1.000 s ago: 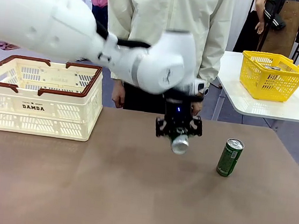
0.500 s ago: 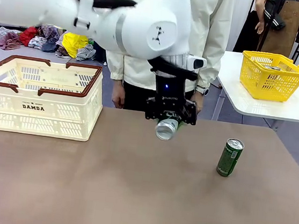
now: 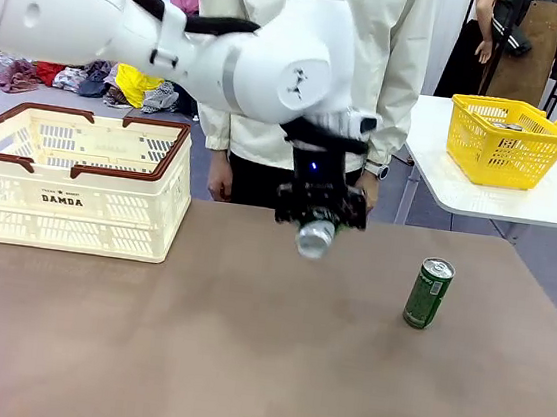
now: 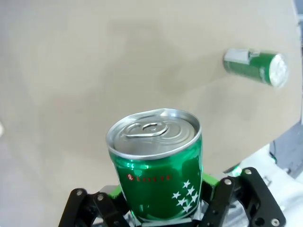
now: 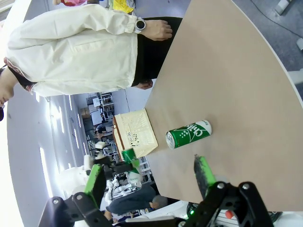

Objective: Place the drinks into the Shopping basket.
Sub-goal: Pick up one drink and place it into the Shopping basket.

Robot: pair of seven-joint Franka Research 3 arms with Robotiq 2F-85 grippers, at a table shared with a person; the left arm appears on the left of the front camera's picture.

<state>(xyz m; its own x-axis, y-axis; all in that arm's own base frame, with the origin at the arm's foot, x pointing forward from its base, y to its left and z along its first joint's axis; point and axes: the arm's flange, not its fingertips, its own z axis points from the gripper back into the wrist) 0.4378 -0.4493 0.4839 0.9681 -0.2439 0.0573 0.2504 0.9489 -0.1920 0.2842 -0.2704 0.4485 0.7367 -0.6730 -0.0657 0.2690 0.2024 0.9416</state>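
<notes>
Two green cans, one held off the bench

One slim green metal drink can with a silver top [image 3: 312,241] is clamped in the left gripper [image 3: 318,225], whose jaws are closed on the can's lower body. It hangs clear above the brown bench [image 3: 240,365], over the far middle, tilted so that its silver lid faces the near side and downward. A second green can [image 3: 428,293] stands upright on the bench to the right, well apart from the held one. The large cream-white slotted plastic shopping basket [image 3: 66,220], with a dark brown rim, sits at the far left of the bench, well apart from both cans. The right gripper [image 5: 149,177] has its jaws spread wide with nothing between them. A person in a pale jacket [image 3: 406,62] stands at the far side, behind the held can.
</notes>
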